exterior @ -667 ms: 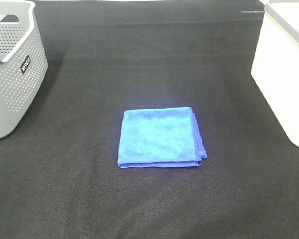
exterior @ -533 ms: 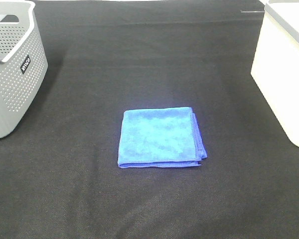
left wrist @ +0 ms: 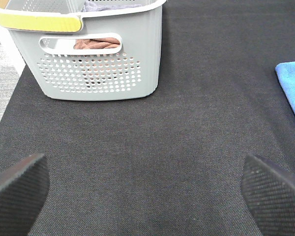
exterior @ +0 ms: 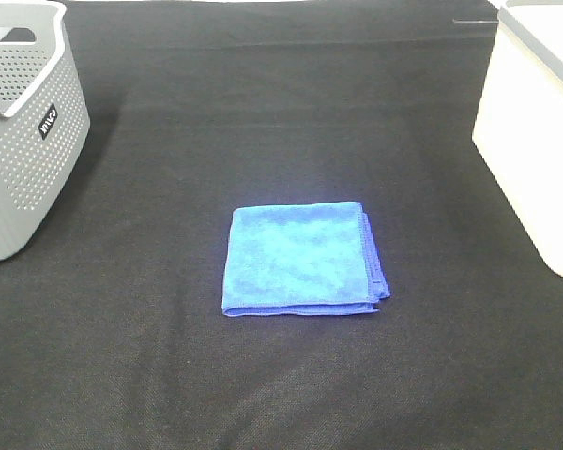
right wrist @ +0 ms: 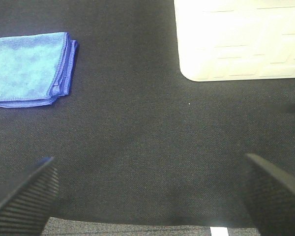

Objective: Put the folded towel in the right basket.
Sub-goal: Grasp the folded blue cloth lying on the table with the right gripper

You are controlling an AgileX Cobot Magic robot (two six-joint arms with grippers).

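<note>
The folded blue towel [exterior: 303, 259] lies flat on the black tabletop [exterior: 263, 112], about midway between the two baskets, with its layered edges turned to the right. The white right basket [exterior: 535, 141] stands well apart at the far right. A grey perforated basket [exterior: 23, 131] stands at the far left, with a brown cloth [left wrist: 96, 43] showing through its handle slot. The left pincer [left wrist: 145, 196] and the right pincer [right wrist: 150, 196] both have their jaws spread wide apart over the tabletop.
</note>
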